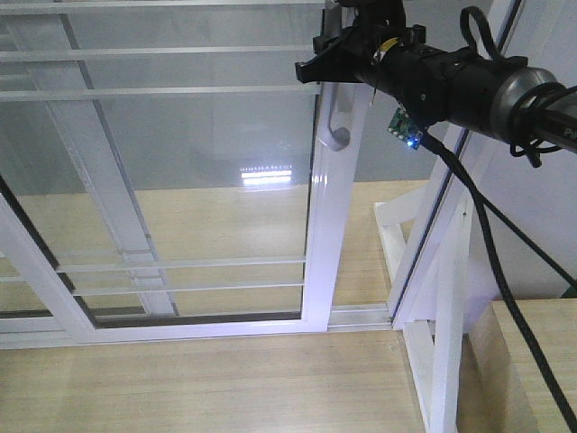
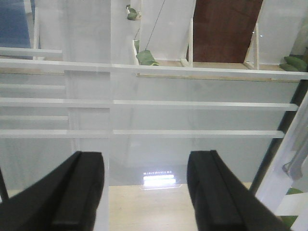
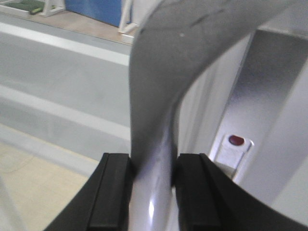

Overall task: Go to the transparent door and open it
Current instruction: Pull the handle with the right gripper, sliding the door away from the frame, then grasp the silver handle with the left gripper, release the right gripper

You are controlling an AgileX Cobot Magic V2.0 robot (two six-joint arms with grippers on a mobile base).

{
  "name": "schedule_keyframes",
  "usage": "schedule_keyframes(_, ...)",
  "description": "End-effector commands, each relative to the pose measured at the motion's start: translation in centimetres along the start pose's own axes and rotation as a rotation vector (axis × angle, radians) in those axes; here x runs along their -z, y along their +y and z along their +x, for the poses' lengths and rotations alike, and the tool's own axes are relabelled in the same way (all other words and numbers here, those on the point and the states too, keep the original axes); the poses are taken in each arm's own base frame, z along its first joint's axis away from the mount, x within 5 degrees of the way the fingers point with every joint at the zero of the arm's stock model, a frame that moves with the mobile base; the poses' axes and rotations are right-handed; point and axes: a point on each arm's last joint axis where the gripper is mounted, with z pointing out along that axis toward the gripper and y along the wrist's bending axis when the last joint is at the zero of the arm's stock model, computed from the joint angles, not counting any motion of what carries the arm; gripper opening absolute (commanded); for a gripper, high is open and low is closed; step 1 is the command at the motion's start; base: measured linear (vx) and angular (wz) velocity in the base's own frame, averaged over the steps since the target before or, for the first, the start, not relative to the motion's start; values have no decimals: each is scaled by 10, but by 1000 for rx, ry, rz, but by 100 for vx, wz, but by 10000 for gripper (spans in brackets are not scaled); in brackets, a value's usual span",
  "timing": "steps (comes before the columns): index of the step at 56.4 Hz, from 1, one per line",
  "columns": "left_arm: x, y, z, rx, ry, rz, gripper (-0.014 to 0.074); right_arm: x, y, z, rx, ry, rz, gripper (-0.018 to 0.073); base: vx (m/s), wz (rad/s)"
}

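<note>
- The left claw [image 2: 144, 197] is released: black fingers [image 2: 77, 192] spread wide, nothing between them, facing barred glass.
- The tall clear-glass sliding door in a white frame [image 1: 180, 180] fills the left and middle, standing in its floor track.
- Its curved silver-grey pull handle [image 1: 335, 122] sits on the right stile.
- High up, the right claw [image 1: 332, 50] is clenched on that handle, black pads [image 3: 113, 192] pressing both sides.
- A black cable [image 1: 487, 234] hangs far right.

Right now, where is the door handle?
Front view, upper centre-right: the handle is on the glass door, at its right frame edge, clamped in the right gripper.
</note>
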Motion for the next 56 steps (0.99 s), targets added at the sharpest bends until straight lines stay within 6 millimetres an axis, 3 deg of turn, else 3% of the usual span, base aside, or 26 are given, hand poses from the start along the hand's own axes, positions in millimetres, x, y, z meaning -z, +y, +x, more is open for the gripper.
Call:
schedule_keyframes(1, 4, -2, -20, 11, -115, 8, 503, 27, -13, -47, 0, -158, 34, -6, 0, 1)
schedule_keyframes(21, 3, -2, -17, -24, -81, 8, 503, 59, -14, -67, -1, -84, 26, -6, 0, 0)
schedule_keyframes(33, -8, -2, -9, -76, -18, 6, 503, 94, -14, -74, -21, -93, 26, -6, 0, 0)
schedule_keyframes(41, -21, -6, -2, -81, 19, 28, 503, 126, -12, -58, -22, -140, 31, -6, 0, 0)
schedule_keyframes(56, -55, -39, 3, -97, -83, 155, 503, 190, -6, -4, -17, -127, 31, -6, 0, 0)
